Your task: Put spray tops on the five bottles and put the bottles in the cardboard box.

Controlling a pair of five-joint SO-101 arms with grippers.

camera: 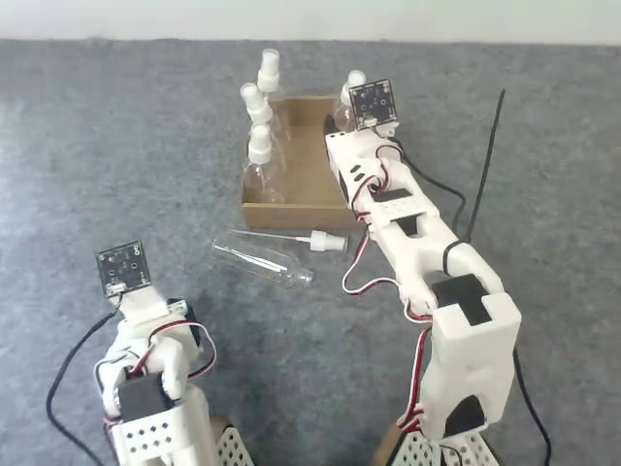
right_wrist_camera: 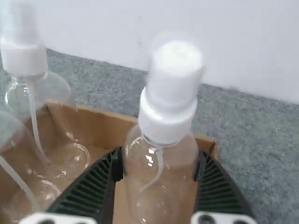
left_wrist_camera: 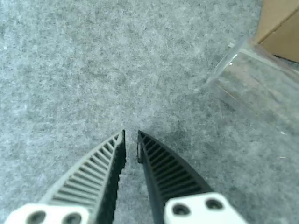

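Grey carpet covers the work surface, with a white wall behind. At the near left, the left gripper [left_wrist_camera: 131,135] hangs low over bare carpet, its jaws drawn almost together on nothing. Further right, one uncapped bottle [camera: 264,259] lies on its side on the carpet, and a loose spray top [camera: 327,242] lies just beside it. Both lie just in front of the cardboard box [camera: 291,209]. Three capped bottles [camera: 261,155] stand in a row along the box's left wall. At the box's far right corner, the right gripper [right_wrist_camera: 159,168] is clamped on a fourth capped bottle [right_wrist_camera: 159,149], held upright. Whether its base touches the box floor cannot be told.
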